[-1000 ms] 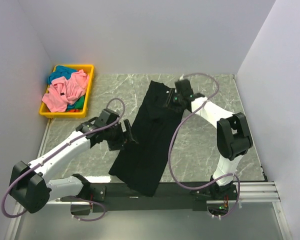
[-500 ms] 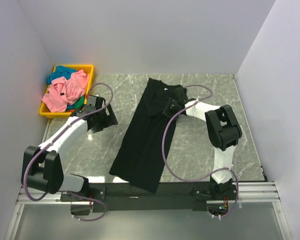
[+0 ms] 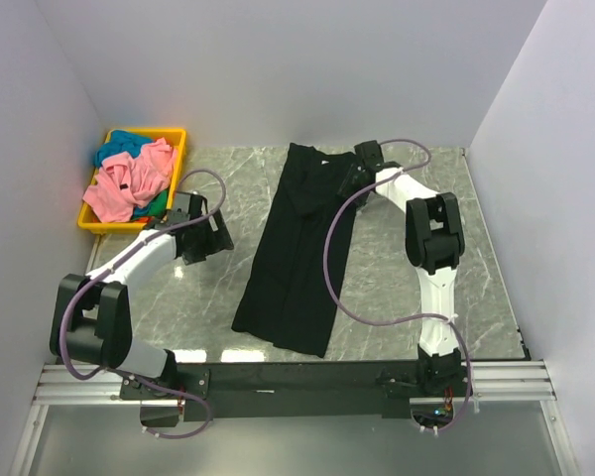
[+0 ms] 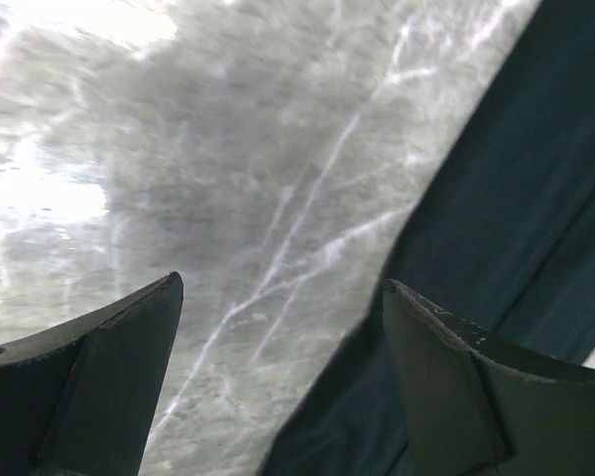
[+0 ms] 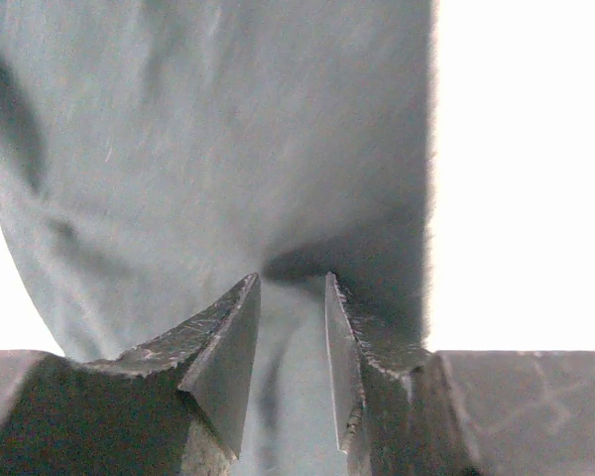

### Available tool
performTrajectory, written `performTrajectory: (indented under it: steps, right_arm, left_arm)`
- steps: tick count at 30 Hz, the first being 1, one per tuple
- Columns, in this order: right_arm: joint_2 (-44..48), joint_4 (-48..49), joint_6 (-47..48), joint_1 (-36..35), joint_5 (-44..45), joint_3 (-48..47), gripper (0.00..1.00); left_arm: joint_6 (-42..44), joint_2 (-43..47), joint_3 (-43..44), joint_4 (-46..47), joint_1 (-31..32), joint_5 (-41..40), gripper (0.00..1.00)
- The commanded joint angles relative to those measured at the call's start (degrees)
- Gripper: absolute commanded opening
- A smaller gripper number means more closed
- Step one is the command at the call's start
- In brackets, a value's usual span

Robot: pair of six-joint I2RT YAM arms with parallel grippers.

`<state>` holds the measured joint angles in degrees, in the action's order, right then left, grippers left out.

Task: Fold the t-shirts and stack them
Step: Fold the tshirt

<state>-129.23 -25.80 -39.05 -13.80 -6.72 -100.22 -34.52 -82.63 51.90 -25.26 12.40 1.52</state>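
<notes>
- The black t-shirt (image 3: 293, 258) lies in a long narrow strip down the middle of the desk (image 3: 397, 278). Its collar end is at the far edge and its hem is close to the near edge.
- The right tool (image 3: 349, 178) sits at the far edge on the shirt's right shoulder. In the wrist view its jaws stand narrow around a puckered fold of the black cloth (image 5: 228, 149) — a pinch grip (image 5: 291, 283).
- The left tool (image 3: 216, 234) is toward the left edge, just beside the shirt's left side and apart from it. Its jaws stand wide with nothing between them (image 4: 278, 297), over bare marbled desk, and the dark cloth (image 4: 516, 198) fills the right of that view.
- A yellow bin (image 3: 178, 164) in the far left corner holds a pink t-shirt (image 3: 144, 174) heaped over a teal t-shirt (image 3: 124, 141).
- The pink one carries a small dark mark — too small to read.
- A purple cable (image 3: 329, 268) from the right arm loops along the black shirt's right edge and crosses the desk beside it. The left arm's cable arches above its wrist.
</notes>
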Motion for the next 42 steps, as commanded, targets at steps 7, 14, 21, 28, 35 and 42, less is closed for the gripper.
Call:
performTrajectory:
  steps: [7, 14, 21, 28, 35, 42]
  right_arm:
    - [13.5, -6.4, 7.4, -1.6, 6.0, 7.2, 0.46]
    - [36.4, -4.6, 3.9, -9.3, 6.5, 34.7, 0.51]
    - [49.6, -5.3, 0.4, -22.8, 6.3, 49.9, 0.45]
    - [46.6, -8.4, -1.0, -37.2, 8.7, 48.1, 0.42]
    - [37.4, -11.2, 0.0, -42.9, 7.9, 46.0, 0.41]
    - [36.0, -15.2, 0.6, -43.4, 10.3, 51.4, 0.41]
  left_arm:
    - [-2.4, 3.3, -3.6, -4.3, 6.7, 4.4, 0.88]
    - [-9.9, 9.2, -11.5, -8.8, 12.6, 3.4, 0.83]
    - [-15.2, 11.5, -15.9, -8.8, 18.4, 3.1, 0.71]
    - [-18.4, 9.9, -18.3, -9.4, 23.0, 1.6, 0.5]
    - [-25.1, 8.2, -18.5, -12.7, 32.5, 1.5, 0.35]
    - [-31.0, 7.9, -18.5, -14.9, 40.9, 0.8, 0.34]
